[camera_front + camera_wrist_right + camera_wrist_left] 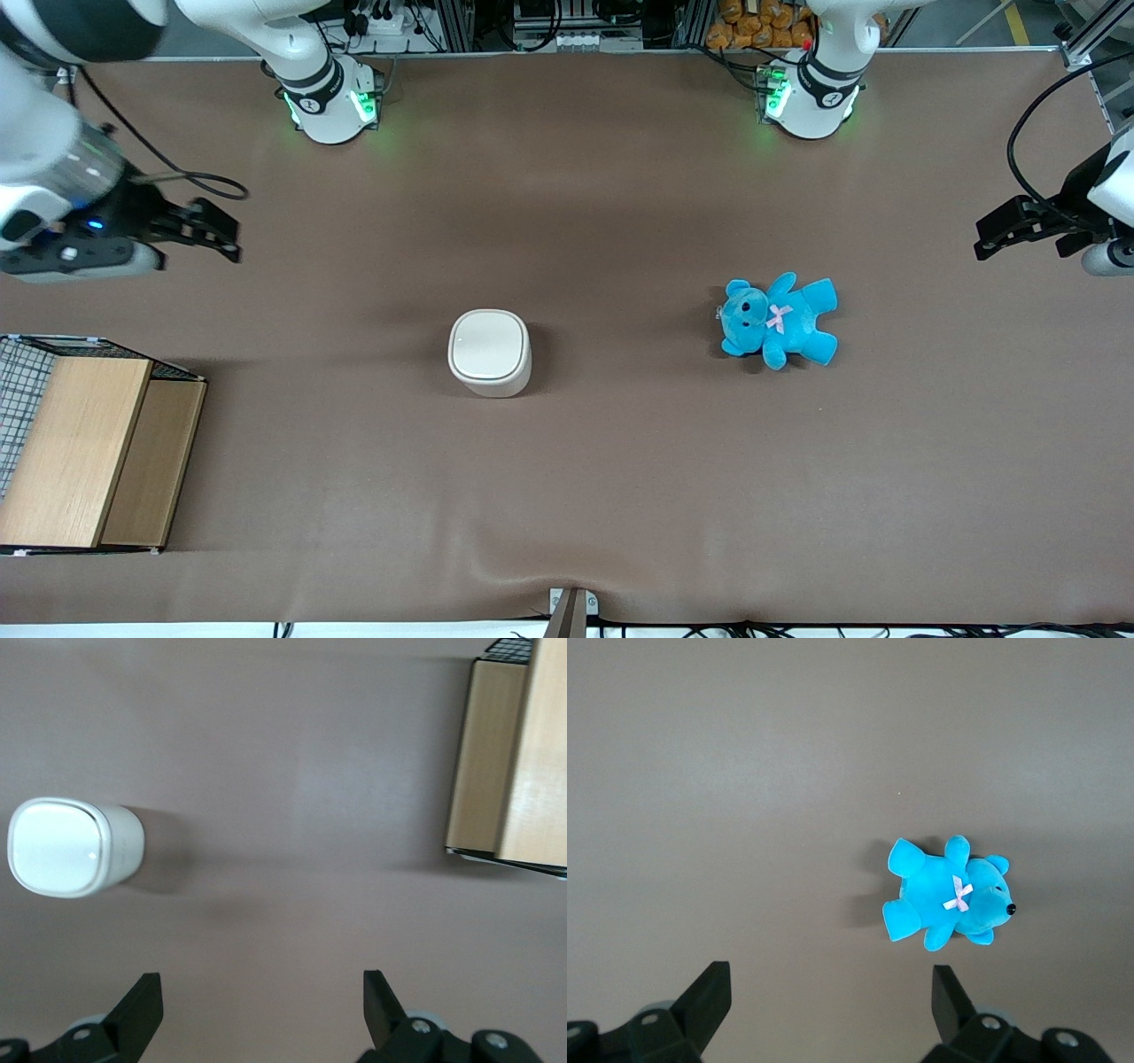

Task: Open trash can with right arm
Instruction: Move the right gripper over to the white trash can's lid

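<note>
Two fingers of the gripper (221, 232) stood wide apart, well off the trash can (490, 353); lid shut; wooden box (84, 452) cut off at frame edge.

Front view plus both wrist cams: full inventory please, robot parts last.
trash can: 1, cream-white, lid closed, mid-table.
teddy bear: 1, blue with pink bow, lying toward the parked arm's end, apart from the trash can.
wooden box: 1, light wood with wire mesh, toward the working arm's end, nearer the front camera than the trash can.
table: 1, brown cover.
right arm: 1, white, above the working arm's end.
gripper: 2, black, open, holding nothing, well clear of the trash can.
</note>
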`<state>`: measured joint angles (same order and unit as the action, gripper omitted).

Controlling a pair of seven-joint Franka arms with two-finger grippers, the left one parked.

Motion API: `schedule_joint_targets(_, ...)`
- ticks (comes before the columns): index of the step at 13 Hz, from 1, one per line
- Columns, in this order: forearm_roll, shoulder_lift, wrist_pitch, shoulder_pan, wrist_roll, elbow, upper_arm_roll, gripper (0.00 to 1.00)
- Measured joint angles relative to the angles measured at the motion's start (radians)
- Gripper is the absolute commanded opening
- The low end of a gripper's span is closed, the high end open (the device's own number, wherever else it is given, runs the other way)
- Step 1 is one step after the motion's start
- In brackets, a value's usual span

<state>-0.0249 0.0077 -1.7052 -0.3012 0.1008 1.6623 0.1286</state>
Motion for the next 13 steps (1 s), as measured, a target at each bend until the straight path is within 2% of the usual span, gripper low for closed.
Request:
schedule_joint_targets(2,0.0,0.029,-0.037,-0.037,0.047,0.0,0.0,0.89)
schedule_joint_targets(4,0.0,0.068,-0.08,-0.066,0.067,0.0,-0.001,0.61)
schedule_joint_targets(5,0.0,0.091,-0.099,-0.083,0.071,-0.002,-0.001,0.53)
schedule_joint_targets(9,0.0,0.208,-0.166,-0.155,0.13,-0.038,-0.001,0.52)
schedule_joint_targets(11,0.0,0.267,-0.176,-0.173,0.165,-0.067,-0.001,0.55)
schedule_joint_targets(13,0.0,0.324,-0.181,-0.195,0.217,-0.1,-0.001,0.5)
